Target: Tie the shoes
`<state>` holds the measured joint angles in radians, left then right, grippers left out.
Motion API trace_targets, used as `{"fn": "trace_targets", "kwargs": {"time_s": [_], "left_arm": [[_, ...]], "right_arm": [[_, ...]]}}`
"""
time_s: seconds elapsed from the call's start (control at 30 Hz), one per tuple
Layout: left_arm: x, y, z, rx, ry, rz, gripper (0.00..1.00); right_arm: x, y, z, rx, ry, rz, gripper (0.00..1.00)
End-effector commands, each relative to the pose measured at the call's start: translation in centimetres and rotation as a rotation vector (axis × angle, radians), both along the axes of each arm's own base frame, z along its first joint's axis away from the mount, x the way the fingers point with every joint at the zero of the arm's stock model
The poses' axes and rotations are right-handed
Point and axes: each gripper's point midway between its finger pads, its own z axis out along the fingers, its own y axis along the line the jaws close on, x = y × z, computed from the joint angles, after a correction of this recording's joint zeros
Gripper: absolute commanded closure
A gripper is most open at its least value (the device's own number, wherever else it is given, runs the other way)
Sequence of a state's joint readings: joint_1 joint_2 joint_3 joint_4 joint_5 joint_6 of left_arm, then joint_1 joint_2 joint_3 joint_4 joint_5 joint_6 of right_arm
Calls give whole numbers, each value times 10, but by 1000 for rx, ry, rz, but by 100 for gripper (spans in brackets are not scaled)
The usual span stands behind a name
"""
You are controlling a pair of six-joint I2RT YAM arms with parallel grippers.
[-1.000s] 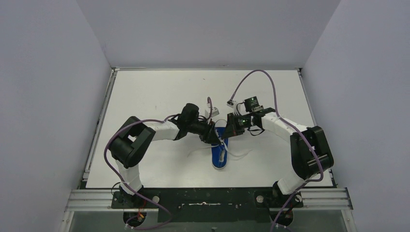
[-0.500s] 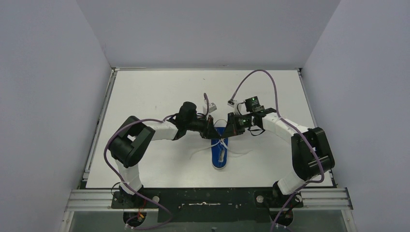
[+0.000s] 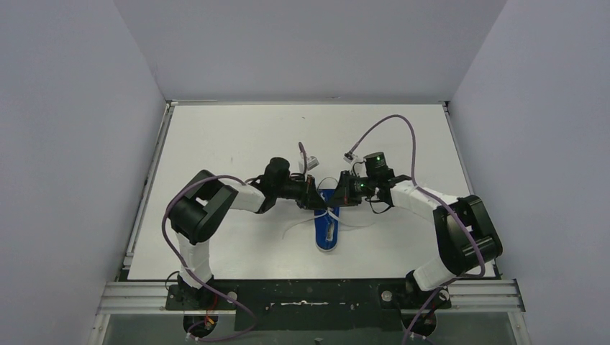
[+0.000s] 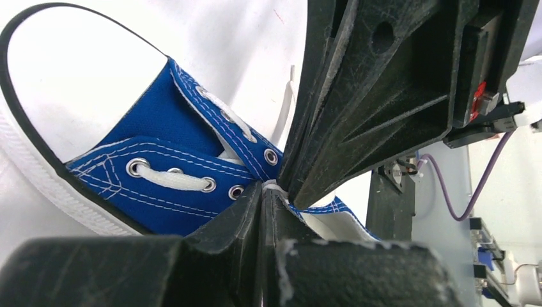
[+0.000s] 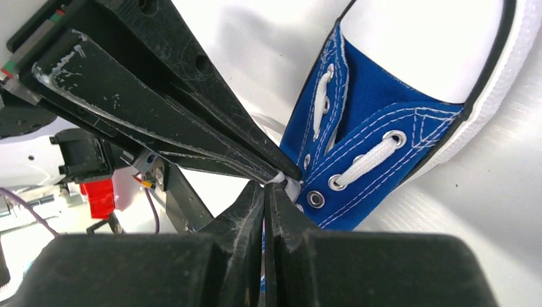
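Now pinches the left jaws, open a moment ago, shut on the lace (image 4: 273, 186) over the shoe (image 3: 326, 233) in mid-counter (image 3: 216, 144), tip to tip with the right jaws, likewise nipping lace, so seemingly ready to pull.

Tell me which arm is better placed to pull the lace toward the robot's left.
Left, likely. The left gripper is shut on the lace above the sneaker and reaches in from that side, so it just retreats. The right gripper, shut tip to tip against it, would have to cross over.
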<state>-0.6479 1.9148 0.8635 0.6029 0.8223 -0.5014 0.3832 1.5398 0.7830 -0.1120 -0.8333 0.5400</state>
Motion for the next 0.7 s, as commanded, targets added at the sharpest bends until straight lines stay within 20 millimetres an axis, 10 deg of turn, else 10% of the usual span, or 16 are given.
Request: {"fn": "trace_targets", "kwargs": {"time_s": [0.0,0.67], "left_arm": [[9,-20,22,-110,-61,17,98],[3,-13,30,-151,-156,145,100]], "right_arm": [[3,30,41,115,-105,26,100],[-2,32,60,170,-77,-114,100]]}}
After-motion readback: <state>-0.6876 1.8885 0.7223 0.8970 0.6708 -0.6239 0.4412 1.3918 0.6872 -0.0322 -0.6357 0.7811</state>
